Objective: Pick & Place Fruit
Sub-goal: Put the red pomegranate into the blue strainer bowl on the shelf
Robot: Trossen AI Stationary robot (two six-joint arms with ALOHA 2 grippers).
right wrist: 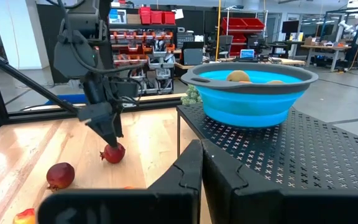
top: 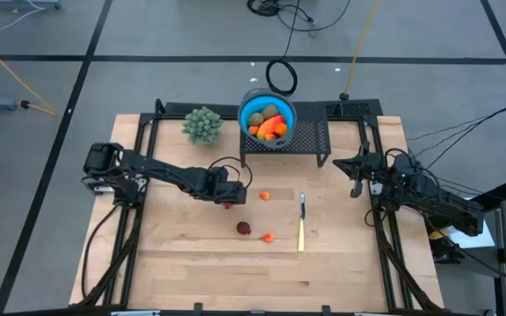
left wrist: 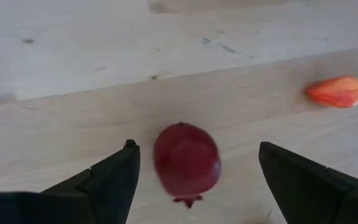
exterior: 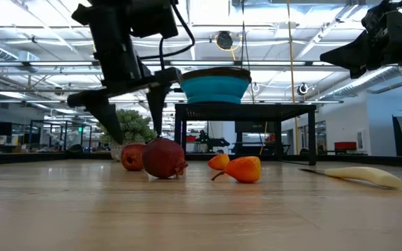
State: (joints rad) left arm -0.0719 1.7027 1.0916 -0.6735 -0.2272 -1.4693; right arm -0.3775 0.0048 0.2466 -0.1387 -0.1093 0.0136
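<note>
We hold the left gripper (left wrist: 194, 180) wide astride a red fruit (left wrist: 187, 163) mid-worktop; its roundness risks rolling as fingers close.

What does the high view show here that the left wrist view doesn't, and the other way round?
Only the high view shows the blue bowl of fruit on the black rack, the green ball plant, the knife, a second dark red fruit and the shut right hand waiting off to the side. Only the left wrist view shows the gap either side of the dark red fruit, untouched. Both show the open left hand over that fruit.
</note>
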